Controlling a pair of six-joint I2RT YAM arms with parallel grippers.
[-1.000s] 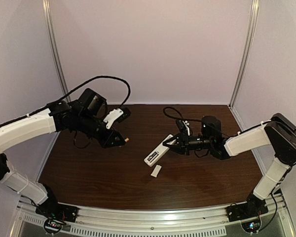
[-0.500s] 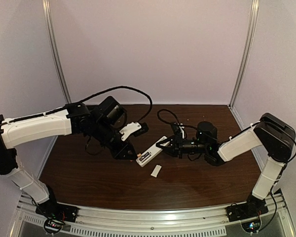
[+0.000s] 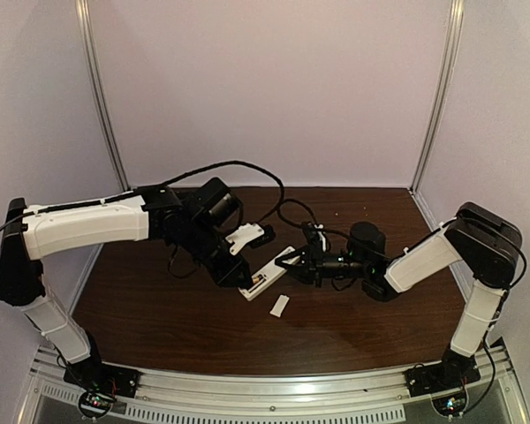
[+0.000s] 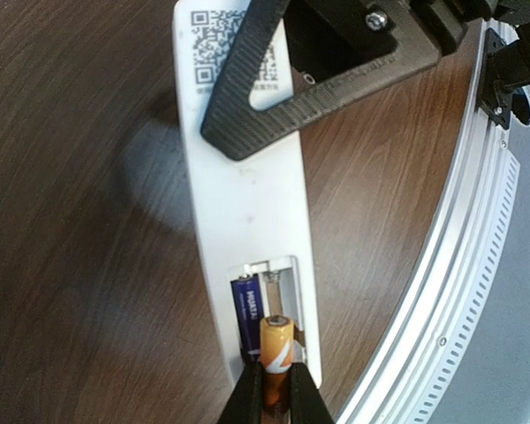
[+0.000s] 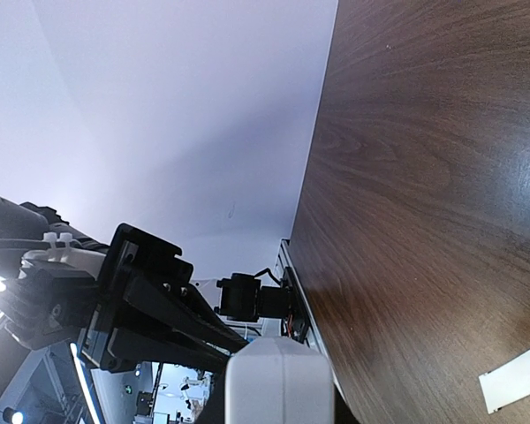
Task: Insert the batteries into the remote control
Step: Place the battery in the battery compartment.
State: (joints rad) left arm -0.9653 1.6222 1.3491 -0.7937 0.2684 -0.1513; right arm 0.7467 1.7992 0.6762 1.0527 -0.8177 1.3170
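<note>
The white remote control (image 4: 247, 203) lies back side up, its battery bay open at the near end. It also shows in the top view (image 3: 267, 275). The bluish-purple battery (image 4: 245, 311) sits in the bay's left slot. My left gripper (image 4: 276, 378) is shut on the orange-red battery (image 4: 277, 340) and holds its tip just over the bay's empty right slot. In the top view the left gripper (image 3: 238, 281) is at the remote's near-left end. My right gripper (image 3: 291, 262) is shut on the remote's far end, which shows in the right wrist view (image 5: 279, 380). One of its fingers (image 4: 283, 106) crosses the remote.
The small flat white cover piece (image 3: 279, 306) lies on the dark wooden table (image 3: 177, 327) just in front of the remote, and shows in the right wrist view (image 5: 516, 386). A metal rail (image 3: 274, 389) runs along the table's near edge. Cables arch over both wrists.
My left arm has swung right and down with the orange-red battery, up to the remote's open end. My right gripper has carried the remote slightly left.
</note>
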